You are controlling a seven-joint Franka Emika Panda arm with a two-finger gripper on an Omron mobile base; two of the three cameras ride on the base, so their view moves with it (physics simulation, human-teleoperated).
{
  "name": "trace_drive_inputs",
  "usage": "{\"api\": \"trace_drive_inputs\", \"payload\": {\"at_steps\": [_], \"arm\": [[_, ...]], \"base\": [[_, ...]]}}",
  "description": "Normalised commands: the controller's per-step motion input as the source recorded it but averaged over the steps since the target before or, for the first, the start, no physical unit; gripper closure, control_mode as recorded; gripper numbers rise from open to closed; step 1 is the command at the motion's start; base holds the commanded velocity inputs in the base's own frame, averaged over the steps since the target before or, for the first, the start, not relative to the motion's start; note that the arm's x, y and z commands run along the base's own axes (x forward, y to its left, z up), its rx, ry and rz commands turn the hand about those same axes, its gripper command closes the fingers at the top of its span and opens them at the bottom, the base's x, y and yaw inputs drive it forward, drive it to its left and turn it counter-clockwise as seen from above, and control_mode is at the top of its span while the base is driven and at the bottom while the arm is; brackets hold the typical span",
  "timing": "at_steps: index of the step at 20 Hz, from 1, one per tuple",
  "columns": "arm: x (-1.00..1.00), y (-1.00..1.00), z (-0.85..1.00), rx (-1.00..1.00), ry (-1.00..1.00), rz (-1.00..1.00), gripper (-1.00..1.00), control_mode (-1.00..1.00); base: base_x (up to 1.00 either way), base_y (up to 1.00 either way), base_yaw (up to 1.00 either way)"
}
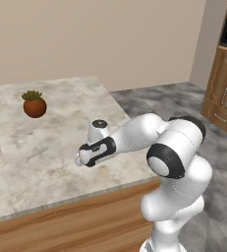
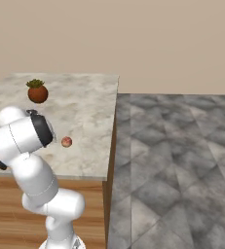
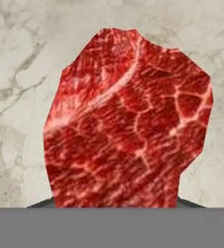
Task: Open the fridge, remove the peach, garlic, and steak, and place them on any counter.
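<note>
In the left base view the white arm (image 1: 134, 135) reaches out low over the marble counter (image 1: 16, 157), well apart from the potted plant (image 1: 34, 104); its fingers are hidden behind the wrist. In the right base view the peach (image 2: 66, 142) lies on the counter beside the arm. In the hand view the steak (image 3: 128, 121) stands up between the widely set jaws, clamped, over the marble.

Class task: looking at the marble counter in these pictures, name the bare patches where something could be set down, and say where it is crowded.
Bare marble lies between the potted plant and the wall-side edge of the counter, and left of the arm. It is crowded near the front right corner, around the peach and the steak.
</note>
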Motion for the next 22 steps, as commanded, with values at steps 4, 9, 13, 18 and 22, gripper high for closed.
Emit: {"api": "trace_drive_inputs", "payload": {"at_steps": [4,9,13,18,22], "arm": [[0.18,0.00,-0.42,0.00,0.00,-0.02,1.00,-1.00],[0.36,0.00,-0.11,0.00,0.00,-0.05,-1.00,-1.00],[0.01,-0.01,0.00,0.00,0.01,-0.10,-1.00,-1.00],[-0.37,-0.12,0.36,0.01,-0.01,-0.09,-1.00,-1.00],[-0.99,-0.44,1.00,0.16,-0.26,0.00,-1.00,-1.00]], "base": [[0.00,0.00,0.00],[0.00,0.00,0.00],[0.00,0.00,0.00],[0.00,0.00,0.00],[0.00,0.00,0.00]]}}
